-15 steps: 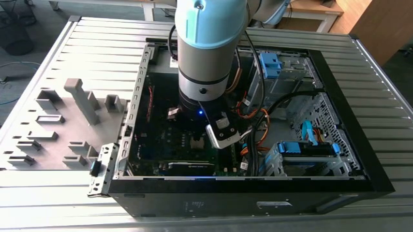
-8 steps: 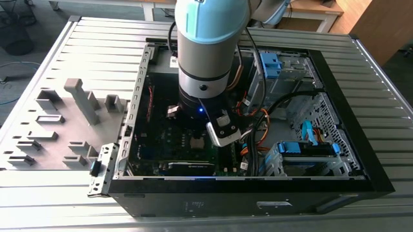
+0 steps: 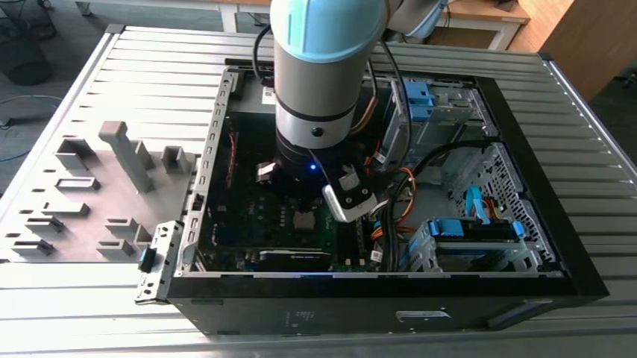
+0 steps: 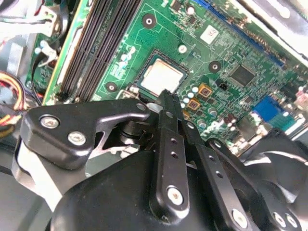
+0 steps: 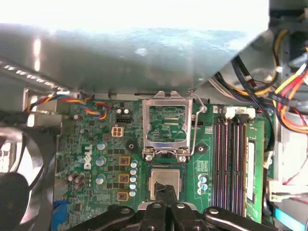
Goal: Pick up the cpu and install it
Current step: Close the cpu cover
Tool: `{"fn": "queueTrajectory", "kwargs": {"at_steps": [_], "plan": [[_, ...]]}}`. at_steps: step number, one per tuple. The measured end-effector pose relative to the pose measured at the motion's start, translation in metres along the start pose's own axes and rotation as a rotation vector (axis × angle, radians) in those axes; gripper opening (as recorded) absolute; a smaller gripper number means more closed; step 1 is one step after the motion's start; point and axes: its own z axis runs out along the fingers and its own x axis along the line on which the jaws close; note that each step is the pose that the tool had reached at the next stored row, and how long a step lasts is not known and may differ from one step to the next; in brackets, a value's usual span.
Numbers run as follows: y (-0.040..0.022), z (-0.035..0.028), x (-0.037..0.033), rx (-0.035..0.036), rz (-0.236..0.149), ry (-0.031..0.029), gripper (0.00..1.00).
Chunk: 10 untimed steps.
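1. The hand (image 4: 166,95) (image 5: 163,191) is clenched: in both wrist views its 2 black fingers (image 4: 169,144) meet at the tips with nothing between them.
2. The fingertips sit right over the cpu (image 4: 161,79) (image 5: 166,177), a short way above its silvery top. They do not touch it.
3. The cpu lies flat in the socket (image 5: 150,185), square to its dark rim, on the green motherboard (image 4: 226,43) (image 5: 96,159).
4. Just beside the socket, the metal frame (image 5: 168,127) stands flipped open, and the wire lever (image 5: 196,130) is raised next to it.
5. Black memory slots (image 4: 96,48) (image 5: 231,163) run alongside the socket, near it but apart.
6. Bundles of coloured cables (image 5: 288,82) lie beyond the slots.
7. In the exterior view, the arm (image 3: 316,89) reaches straight down into the open case (image 3: 398,294), over the motherboard on the exterior view's left half of the case.
8. The case lies on its side on a ribbed metal worktop (image 3: 149,67).
9. On the exterior view's left of the case, touching the worktop, is a grey tray (image 3: 100,216) with upright grey blocks (image 3: 130,153), well apart from the hand.
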Motion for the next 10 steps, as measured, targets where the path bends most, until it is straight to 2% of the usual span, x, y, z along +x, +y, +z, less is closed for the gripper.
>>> {"fn": "queueTrajectory", "kwargs": {"at_steps": [7,10], "plan": [[0.0000,0.0000,0.0000,0.0001,-0.126,0.0078,0.11],[0.0000,0.0002,-0.0015,-0.0002,-0.155,0.0092,0.11]]}}
